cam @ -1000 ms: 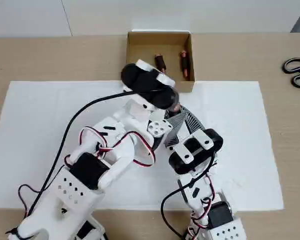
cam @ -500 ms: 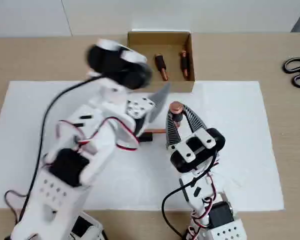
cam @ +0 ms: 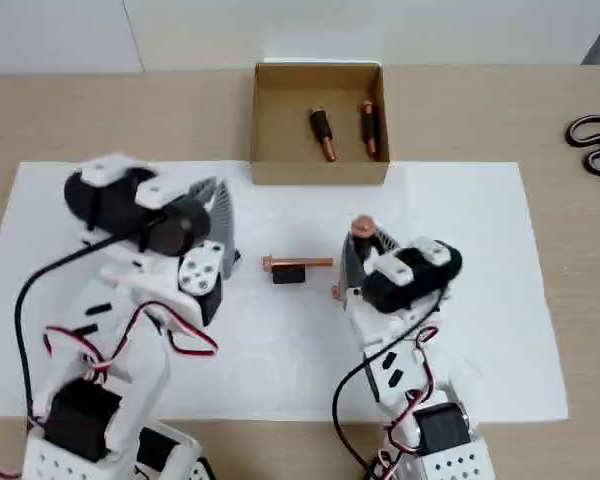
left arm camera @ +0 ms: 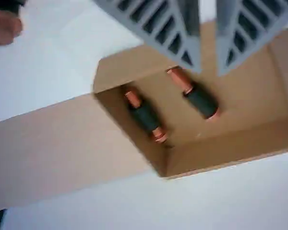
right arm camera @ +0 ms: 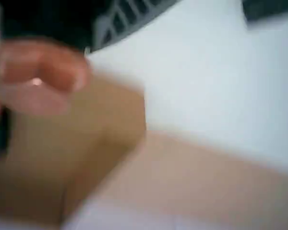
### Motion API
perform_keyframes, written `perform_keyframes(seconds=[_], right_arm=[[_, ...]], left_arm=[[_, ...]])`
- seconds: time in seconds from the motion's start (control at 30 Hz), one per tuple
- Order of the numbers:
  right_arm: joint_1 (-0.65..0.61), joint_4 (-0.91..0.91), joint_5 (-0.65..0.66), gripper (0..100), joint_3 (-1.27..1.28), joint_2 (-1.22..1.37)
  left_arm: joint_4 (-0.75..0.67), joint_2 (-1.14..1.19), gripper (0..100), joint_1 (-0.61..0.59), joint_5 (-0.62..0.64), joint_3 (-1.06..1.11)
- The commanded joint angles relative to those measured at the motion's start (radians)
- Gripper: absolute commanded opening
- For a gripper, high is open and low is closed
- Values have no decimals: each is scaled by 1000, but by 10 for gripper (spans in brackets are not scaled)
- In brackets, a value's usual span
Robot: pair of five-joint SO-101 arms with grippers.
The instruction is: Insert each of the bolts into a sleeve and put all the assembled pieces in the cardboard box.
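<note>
The cardboard box (cam: 265, 120) stands at the back centre and holds two bolt-in-sleeve pieces (cam: 322, 133), (cam: 369, 128); the same box (left arm camera: 62, 143) and pieces (left arm camera: 145, 116) lie under the left wrist camera. A loose copper bolt and a separate black sleeve lie side by side on the white paper between the arms. My left gripper (cam: 220, 205) hangs to their left, pointing toward the box, its fingers (left arm camera: 168, 28) a narrow gap apart and empty. My right gripper (cam: 360, 250) is shut on a copper-headed bolt (cam: 363, 227), a copper blur (right arm camera: 38, 76) in its wrist view.
A white paper sheet (cam: 480, 230) covers the middle of the wooden table (cam: 100, 110). Black scissors (cam: 592, 140) lie at the far right edge. Free paper lies right of the right arm and in front of the box.
My left arm has swung back to the left, away from the right gripper, and a loose bolt and a separate sleeve now show on the paper. The right gripper has turned slightly, still holding its bolt.
</note>
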Motion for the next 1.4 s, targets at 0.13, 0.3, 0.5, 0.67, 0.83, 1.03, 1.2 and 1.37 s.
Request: perform_keyframes(seconds=[0.13, 0.3, 0.5, 0.67, 0.83, 1.03, 1.2, 1.37], right_arm=[[10, 237, 164, 4, -226, -8], [79, 266, 186, 5, -319, 194], [143, 177, 184, 5, -591, 638], [140, 122, 184, 5, -888, 1017], [139, 119, 189, 5, -1198, 1369], [137, 119, 189, 5, -1602, 1767], [137, 119, 190, 5, -1915, 2055], [137, 122, 190, 5, -2199, 2316]], left_arm=[[-365, -215, 13, -144, -3, 401], [-381, -288, 13, -157, 2, 556], [-381, -356, 13, -175, 2, 671], [-385, -442, 13, -290, 2, 759], [-381, -569, 13, -367, 2, 865], [-384, -562, 13, -445, 2, 886], [-382, -562, 13, -450, 2, 888], [-379, -562, 13, -450, 3, 889]])
